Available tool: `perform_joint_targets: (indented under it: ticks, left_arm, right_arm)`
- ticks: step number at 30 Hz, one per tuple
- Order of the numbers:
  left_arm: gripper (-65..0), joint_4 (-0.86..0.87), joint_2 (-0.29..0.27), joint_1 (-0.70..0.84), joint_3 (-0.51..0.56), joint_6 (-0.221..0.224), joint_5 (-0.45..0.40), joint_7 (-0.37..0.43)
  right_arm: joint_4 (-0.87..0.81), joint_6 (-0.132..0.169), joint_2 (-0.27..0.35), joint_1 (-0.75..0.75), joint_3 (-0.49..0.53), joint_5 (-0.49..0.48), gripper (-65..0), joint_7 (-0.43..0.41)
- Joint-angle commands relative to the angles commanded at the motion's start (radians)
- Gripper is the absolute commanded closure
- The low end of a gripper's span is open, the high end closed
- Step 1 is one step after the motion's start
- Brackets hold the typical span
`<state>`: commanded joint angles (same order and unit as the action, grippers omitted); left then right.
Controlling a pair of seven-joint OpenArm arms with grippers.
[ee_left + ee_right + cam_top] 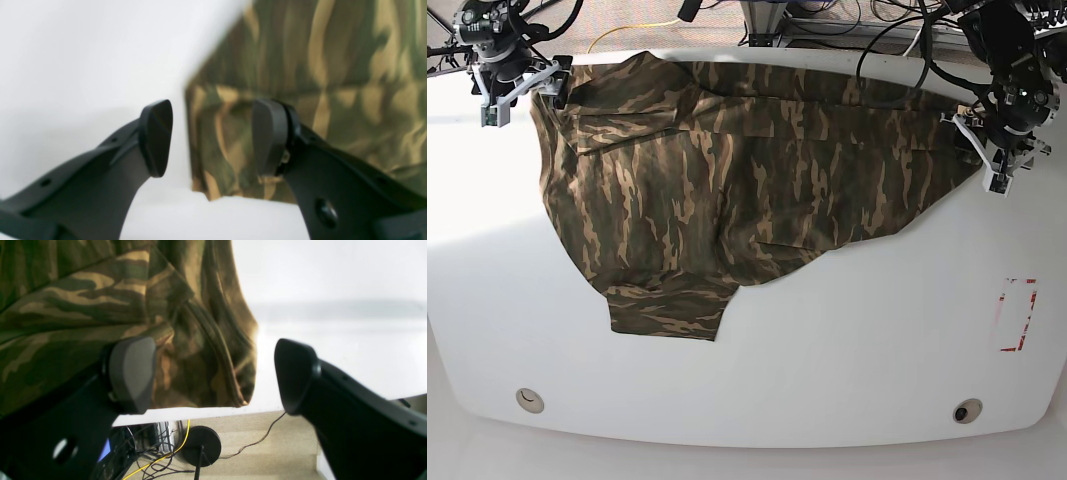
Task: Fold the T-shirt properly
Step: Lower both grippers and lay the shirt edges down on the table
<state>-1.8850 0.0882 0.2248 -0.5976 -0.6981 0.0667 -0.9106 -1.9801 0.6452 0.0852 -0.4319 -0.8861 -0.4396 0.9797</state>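
The camouflage T-shirt (727, 170) lies spread across the back half of the white table (847, 350), with one short sleeve (667, 310) pointing toward the front. My left gripper (997, 165) is open at the shirt's right corner. In the left wrist view this left gripper (213, 136) straddles the T-shirt (300, 66) edge, one finger over cloth and one over bare table. My right gripper (522, 85) is open at the shirt's back left corner. Seen from its wrist, the right gripper (215, 373) has a part of T-shirt (100, 306) between its fingers.
A red-outlined rectangle mark (1017, 315) is on the table at the right. Two round holes (527, 400) (967, 411) sit near the front edge. Past the back edge, cables and a black round stand base (201, 441) lie on the floor.
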Motion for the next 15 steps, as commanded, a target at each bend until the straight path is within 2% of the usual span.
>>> perform_joint_targets:
  ticks: [6, 15]
  left_arm:
    - [-35.3, -0.054, -0.029, -0.028, 0.000, 0.000, 0.000, 0.000]
    - [-35.1, -0.051, -0.081, -0.137, -0.002, 0.000, -0.009, 0.000]
  right_arm:
    - [0.005, 0.002, 0.048, 0.086, 0.018, 0.000, -53.1, 0.049]
    - [0.044, -0.006, 0.118, 0.288, 0.153, 0.003, -53.1, 0.081]
